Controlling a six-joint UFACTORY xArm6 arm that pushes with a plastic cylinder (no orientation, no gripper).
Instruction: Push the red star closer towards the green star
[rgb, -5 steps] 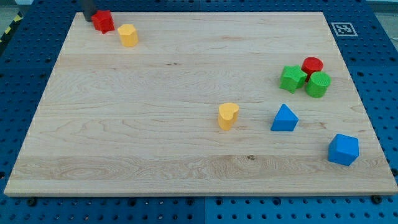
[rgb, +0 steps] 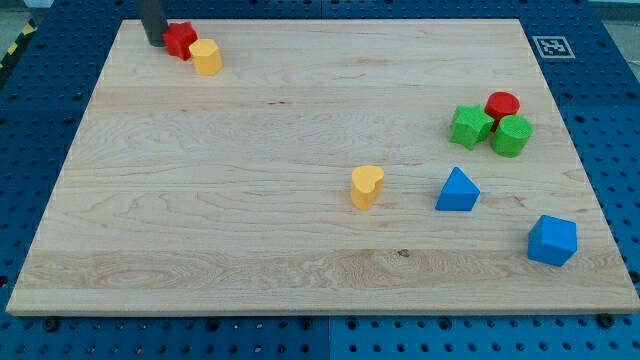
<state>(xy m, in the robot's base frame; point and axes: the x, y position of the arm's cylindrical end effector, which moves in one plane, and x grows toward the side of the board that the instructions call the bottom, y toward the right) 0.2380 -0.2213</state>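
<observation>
The red star (rgb: 181, 39) sits near the top-left corner of the wooden board (rgb: 250, 230), squat and compact; no long axis or facing can be made out at this size. My tip (rgb: 156, 43) stands at its 9 o'clock, touching or just beside its edge; the arm ends in a plain rod with no pincer, so nothing opens, closes or is held. At the red star's 4 o'clock, pressed against it, is a yellow block (rgb: 206, 57), its shape unclear.

Well apart, toward 4 o'clock across the board, the green star (rgb: 470, 126) sits in a tight cluster with a red cylinder (rgb: 502, 105) at its 2 o'clock and a green cylinder (rgb: 512, 136) at its 3 o'clock. Below lie a yellow heart (rgb: 366, 186), a blue triangle (rgb: 457, 190) and a blue block (rgb: 552, 240).
</observation>
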